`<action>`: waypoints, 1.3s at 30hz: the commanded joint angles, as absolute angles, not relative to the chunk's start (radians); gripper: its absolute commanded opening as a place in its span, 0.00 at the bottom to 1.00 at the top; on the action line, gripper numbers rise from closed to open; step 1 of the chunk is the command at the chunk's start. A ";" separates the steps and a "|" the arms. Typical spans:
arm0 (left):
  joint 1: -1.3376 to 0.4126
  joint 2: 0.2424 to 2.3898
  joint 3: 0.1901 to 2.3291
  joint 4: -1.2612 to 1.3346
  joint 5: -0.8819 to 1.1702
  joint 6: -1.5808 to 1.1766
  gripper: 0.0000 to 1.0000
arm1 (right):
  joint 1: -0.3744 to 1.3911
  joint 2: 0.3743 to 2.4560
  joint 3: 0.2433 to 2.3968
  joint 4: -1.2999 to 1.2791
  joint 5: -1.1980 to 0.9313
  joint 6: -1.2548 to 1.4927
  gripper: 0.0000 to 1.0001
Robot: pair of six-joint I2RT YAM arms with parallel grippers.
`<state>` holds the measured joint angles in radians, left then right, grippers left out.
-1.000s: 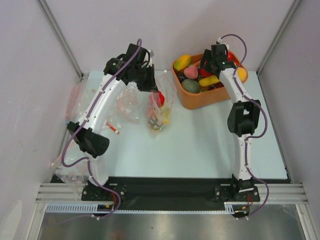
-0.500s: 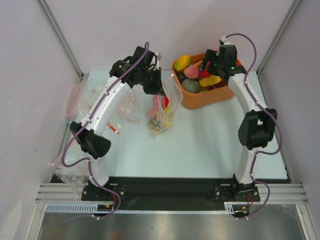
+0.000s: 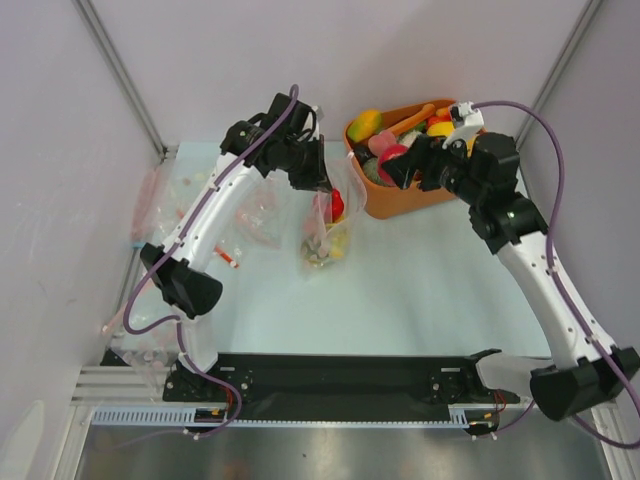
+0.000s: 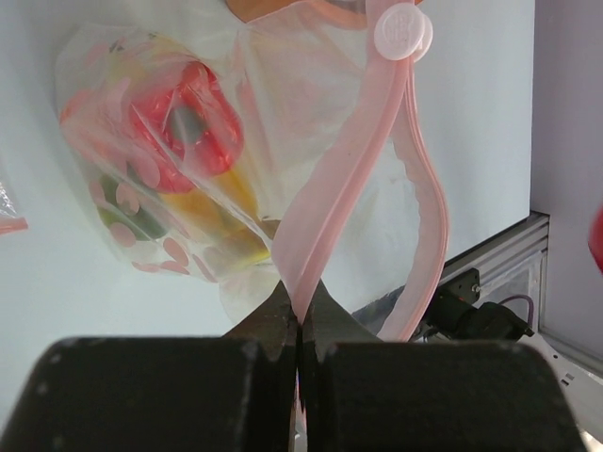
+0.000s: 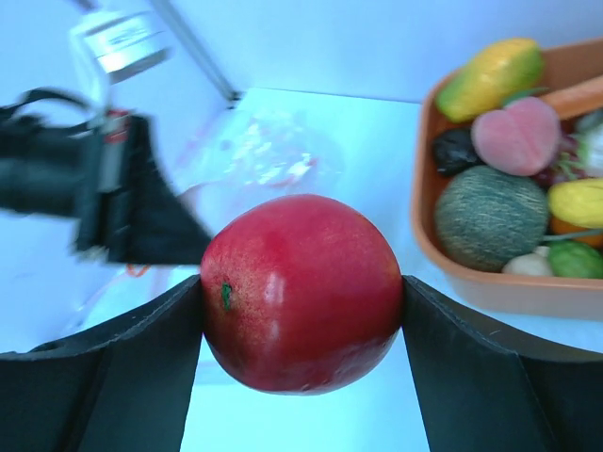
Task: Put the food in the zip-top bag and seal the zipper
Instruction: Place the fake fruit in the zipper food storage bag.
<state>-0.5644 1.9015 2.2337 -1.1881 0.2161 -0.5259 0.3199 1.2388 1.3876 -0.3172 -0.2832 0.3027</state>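
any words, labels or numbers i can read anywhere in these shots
No text can be read in any view.
The white tag at the top left of the right wrist view: too blurred to read.
The round white slider on the zipper: no legible mark.

The zip-top bag [image 3: 325, 238] sits left of the tub [image 3: 398, 203], food [image 3: 364, 124] in both.

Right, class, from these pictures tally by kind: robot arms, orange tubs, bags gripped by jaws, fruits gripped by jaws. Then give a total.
Robot arms: 2, left arm and right arm
Orange tubs: 1, the orange tub
Bags gripped by jaws: 1, the zip-top bag
Fruits gripped by jaws: 1, the red fruit
Total: 5
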 commanded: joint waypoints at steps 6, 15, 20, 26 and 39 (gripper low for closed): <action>-0.597 1.856 2.258 -1.147 0.242 -0.586 0.00 | 0.416 1.155 1.342 -0.261 -0.413 0.313 0.52; -0.601 1.844 2.275 -1.166 0.256 -0.589 0.00 | 0.529 1.262 1.327 -0.239 -0.356 0.299 0.51; -0.598 1.836 2.263 -1.181 0.249 -0.583 0.00 | 0.541 1.330 1.325 -0.291 -0.269 0.279 0.53; -0.597 1.830 2.263 -1.190 0.247 -0.592 0.00 | 0.558 1.362 1.336 -0.370 -0.137 0.259 0.58; -0.592 1.836 2.269 -1.200 0.230 -0.583 0.00 | 0.508 1.336 1.434 -0.451 -0.225 0.219 1.00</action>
